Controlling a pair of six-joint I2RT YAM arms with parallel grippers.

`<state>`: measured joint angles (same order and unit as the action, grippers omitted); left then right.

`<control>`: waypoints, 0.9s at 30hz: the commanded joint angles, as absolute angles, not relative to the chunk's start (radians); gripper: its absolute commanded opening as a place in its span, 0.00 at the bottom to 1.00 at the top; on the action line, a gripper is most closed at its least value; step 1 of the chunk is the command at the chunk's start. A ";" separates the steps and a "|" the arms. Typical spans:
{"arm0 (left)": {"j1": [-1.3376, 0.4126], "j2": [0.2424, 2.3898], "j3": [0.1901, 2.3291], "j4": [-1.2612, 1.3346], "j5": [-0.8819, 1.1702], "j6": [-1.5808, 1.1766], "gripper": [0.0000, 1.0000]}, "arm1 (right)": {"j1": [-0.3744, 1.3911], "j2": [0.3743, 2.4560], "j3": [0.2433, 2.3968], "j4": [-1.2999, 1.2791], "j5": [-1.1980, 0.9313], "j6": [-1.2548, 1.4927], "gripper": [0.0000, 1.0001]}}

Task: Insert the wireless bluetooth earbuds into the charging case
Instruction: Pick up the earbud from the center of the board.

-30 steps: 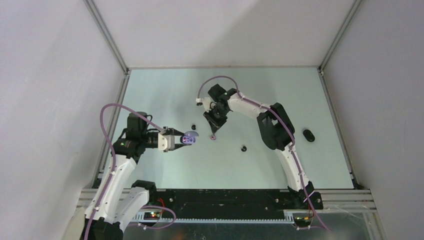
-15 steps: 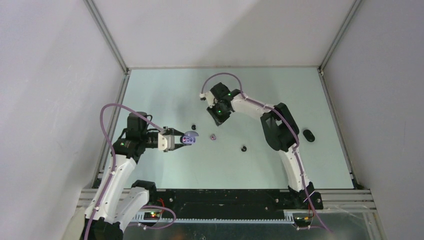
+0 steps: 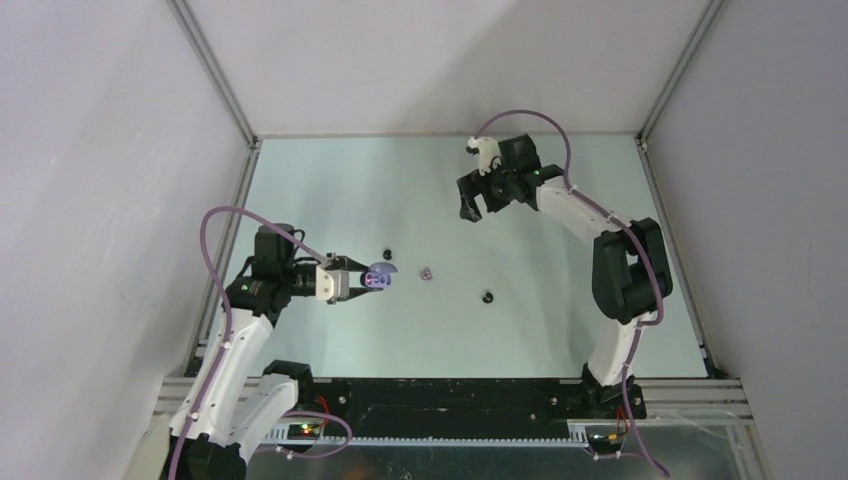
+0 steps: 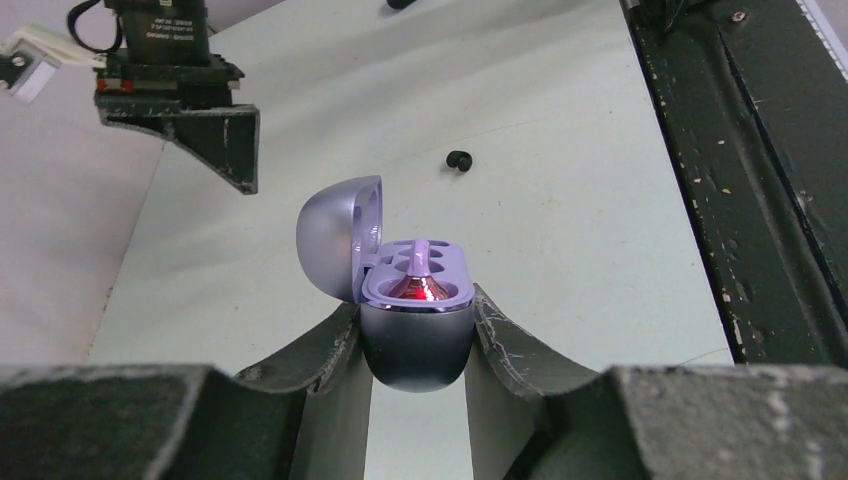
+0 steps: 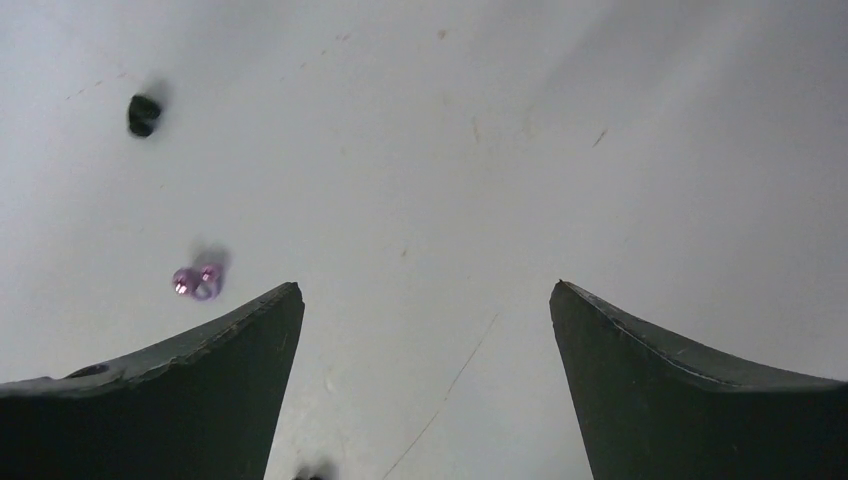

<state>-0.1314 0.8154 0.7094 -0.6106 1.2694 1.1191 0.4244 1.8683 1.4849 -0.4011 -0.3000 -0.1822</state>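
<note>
We see the left end effector (image 3: 362, 280) gripping the open charging case (image 4: 415, 340). The right end effector (image 5: 425, 290) is wide open and empty, over the far side of the bench (image 3: 330, 180). The loose purple earbud (image 3: 426, 272) lies near the case, well apart from the right end effector, toward its near left. Its long axis is too small to tell. On the bench we count one purple earbud and two black earbuds (image 3: 488, 296).

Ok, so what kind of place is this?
Probably a lab robot test cell: white walls on metal framing, with a left arm and a right arm bolted to a pale-green table.
</note>
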 commanded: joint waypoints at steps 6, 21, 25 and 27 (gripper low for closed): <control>-0.122 0.799 0.727 -0.606 1.308 1.148 0.00 | 0.633 1.712 1.302 -0.426 -0.333 -0.287 0.99; -0.115 0.777 0.727 -0.609 1.314 1.143 0.00 | 0.856 1.861 1.262 -0.334 0.075 -0.316 0.94; -0.115 0.776 0.725 -0.607 1.316 1.144 0.00 | 0.863 1.886 1.262 -0.317 0.081 -0.320 0.94; -0.114 0.776 0.723 -0.604 1.315 1.144 0.00 | 0.867 1.894 1.266 -0.313 0.082 -0.322 0.94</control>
